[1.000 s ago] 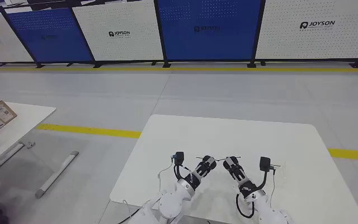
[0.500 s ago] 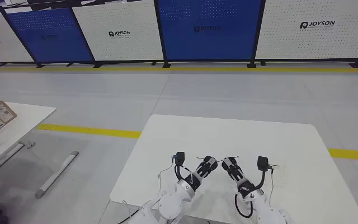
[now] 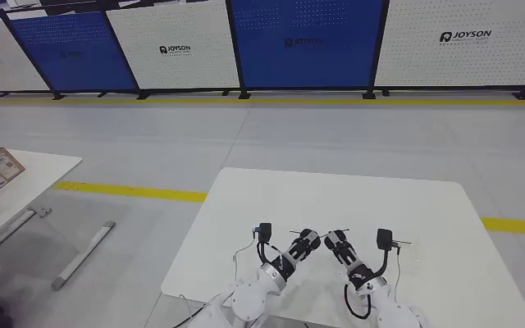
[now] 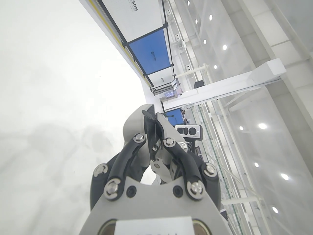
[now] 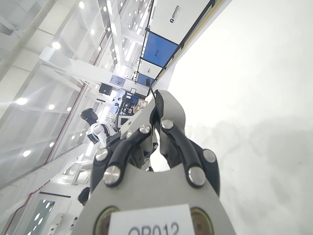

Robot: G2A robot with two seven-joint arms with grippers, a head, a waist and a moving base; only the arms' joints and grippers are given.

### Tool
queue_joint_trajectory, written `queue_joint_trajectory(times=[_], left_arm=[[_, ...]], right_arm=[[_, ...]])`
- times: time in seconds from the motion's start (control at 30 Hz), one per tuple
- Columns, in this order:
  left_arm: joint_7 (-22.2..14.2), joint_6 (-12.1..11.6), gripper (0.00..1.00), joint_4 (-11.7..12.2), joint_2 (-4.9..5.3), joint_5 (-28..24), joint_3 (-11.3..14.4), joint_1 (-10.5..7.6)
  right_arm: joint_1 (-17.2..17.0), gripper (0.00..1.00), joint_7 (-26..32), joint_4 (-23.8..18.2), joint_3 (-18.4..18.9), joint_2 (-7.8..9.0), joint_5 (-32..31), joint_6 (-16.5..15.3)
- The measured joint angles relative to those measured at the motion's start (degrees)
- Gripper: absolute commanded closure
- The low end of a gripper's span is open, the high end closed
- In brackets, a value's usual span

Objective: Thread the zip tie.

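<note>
The right gripper (image 5: 156, 100) has its two fingers pressed together on a thin black zip tie (image 5: 151, 88) — a short end of the strip sticks out past the fingertips, tipped by a small dark block. Behind lies the white worktop (image 5: 244, 79); blue and white panels (image 5: 160, 47) stand farther off.

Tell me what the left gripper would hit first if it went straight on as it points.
Probably the right gripper, close ahead over the table; the two angle toward each other. The left gripper might slip just past it: depth is unclear.
</note>
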Motion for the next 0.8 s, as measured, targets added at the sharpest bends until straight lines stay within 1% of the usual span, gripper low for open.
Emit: queue_joint_trajectory(times=[0.13, 0.2, 0.23, 0.27, 0.33, 0.4, 0.53, 0.63, 0.8], left_arm=[[-0.2, 0.3, 1.0, 0.1, 0.01, 0.1, 0.0, -0.01], [-0.1, 0.6, 1.0, 0.1, -0.01, 0.1, 0.0, -0.03], [0.0, 0.8, 0.89, 0.1, -0.03, 0.1, 0.0, -0.05], [0.1, 1.0, 0.8, 0.1, -0.03, 0.3, 0.0, -0.06], [0.2, 1.2, 0.68, 0.2, -0.03, 0.6, -0.1, -0.06], [0.2, 1.4, 0.66, 0.2, -0.03, 0.9, -0.1, -0.06], [0.3, 1.5, 0.65, 0.3, -0.03, 1.2, -0.1, -0.07], [0.3, 1.5, 0.68, 0.4, -0.03, 1.4, -0.2, -0.03], [0.5, 1.2, 0.81, 0.3, 0.04, 1.3, -0.8, 0.13]], right_arm=[[-0.2, 1.0, 0.1, -0.3, 0.2, -0.01, 0.5, -1.4], [-0.5, 1.0, -0.3, -0.5, 0.4, 0.03, 0.2, -1.3], [-0.6, 1.0, -0.7, -0.6, 0.5, 0.05, -0.3, -0.8], [-0.6, 1.0, -0.9, -0.7, 0.5, 0.05, -0.6, -0.4], [-0.7, 1.0, -1.4, -1.0, 0.5, 0.02, -1.2, 0.3], [-0.8, 1.0, -1.8, -1.2, 0.4, -0.01, -1.6, 0.8], [-0.9, 1.0, -2.3, -1.4, 0.3, -0.06, -2.3, 1.7], [-0.9, 1.0, -2.7, -1.5, 0.2, -0.11, -2.9, 2.4], [-1.0, 1.0, -2.9, -1.5, 0.3, -0.16, -3.1, 2.9]])
